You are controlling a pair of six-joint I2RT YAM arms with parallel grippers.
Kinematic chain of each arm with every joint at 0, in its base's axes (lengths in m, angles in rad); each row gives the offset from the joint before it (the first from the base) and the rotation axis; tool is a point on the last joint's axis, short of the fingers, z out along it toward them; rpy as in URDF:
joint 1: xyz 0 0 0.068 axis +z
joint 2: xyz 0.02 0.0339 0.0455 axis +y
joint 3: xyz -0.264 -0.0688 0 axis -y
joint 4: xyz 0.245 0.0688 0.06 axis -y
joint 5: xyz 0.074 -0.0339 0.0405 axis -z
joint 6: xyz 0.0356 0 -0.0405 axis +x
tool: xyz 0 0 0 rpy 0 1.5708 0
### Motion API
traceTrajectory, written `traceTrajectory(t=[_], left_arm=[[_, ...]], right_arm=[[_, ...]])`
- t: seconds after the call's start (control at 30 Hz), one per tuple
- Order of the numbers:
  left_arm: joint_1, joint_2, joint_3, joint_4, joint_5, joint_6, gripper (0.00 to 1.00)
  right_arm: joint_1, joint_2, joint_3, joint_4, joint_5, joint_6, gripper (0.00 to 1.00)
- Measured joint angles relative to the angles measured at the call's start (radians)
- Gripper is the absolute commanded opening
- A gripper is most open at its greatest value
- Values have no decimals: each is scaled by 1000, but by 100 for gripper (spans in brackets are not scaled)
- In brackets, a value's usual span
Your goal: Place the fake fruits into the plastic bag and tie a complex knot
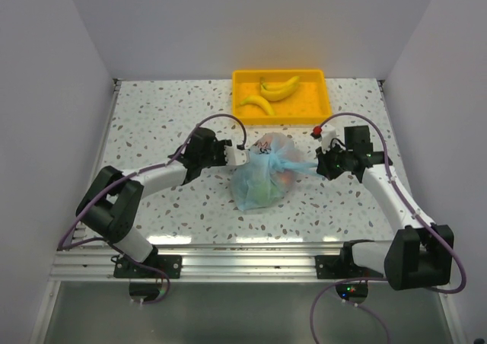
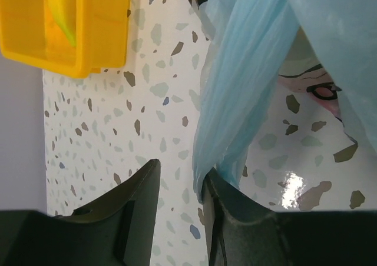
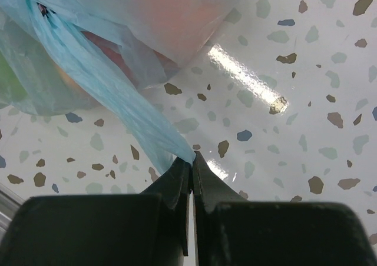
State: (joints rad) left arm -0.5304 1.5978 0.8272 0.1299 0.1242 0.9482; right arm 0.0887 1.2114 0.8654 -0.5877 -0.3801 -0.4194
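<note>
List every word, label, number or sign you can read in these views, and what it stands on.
No text is legible in any view.
On the thin translucent light-blue plastic bag: only a printed cartoon face shows, in the left wrist view; any lettering is too small or crumpled to read.
On the yellow rectangular plastic tray: no label visible.

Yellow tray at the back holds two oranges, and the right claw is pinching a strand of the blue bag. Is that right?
Not quite. The yellow tray holds two bananas, not oranges, as the top external view shows. The rest stands: the right gripper is pinching a strand of the plastic bag.
</note>
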Motion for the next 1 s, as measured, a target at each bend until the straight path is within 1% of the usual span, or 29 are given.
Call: traceTrajectory(t=[0.53,0.6,0.77,0.87,0.9,0.97,1.0], left_arm=[[-20,17,85,-15,34,-43,44],[-29,37,85,-5,34,-39,46],[-46,126,85,38,12,-18,44],[-47,184,85,72,-32,-8,31],[-47,201,87,84,-48,-3,21],[-50,231,100,96,-76,5,11],[-52,243,108,106,-87,11,0]], right_arm=[[-5,1,1,-30,3,-9,0],[-5,1,1,-31,3,-9,0],[-5,1,2,-32,-3,-10,0],[-5,1,2,-31,-2,-12,0],[-5,1,2,-29,1,-12,0],[-4,1,2,-17,19,-10,0],[-4,1,2,-8,32,-8,0]])
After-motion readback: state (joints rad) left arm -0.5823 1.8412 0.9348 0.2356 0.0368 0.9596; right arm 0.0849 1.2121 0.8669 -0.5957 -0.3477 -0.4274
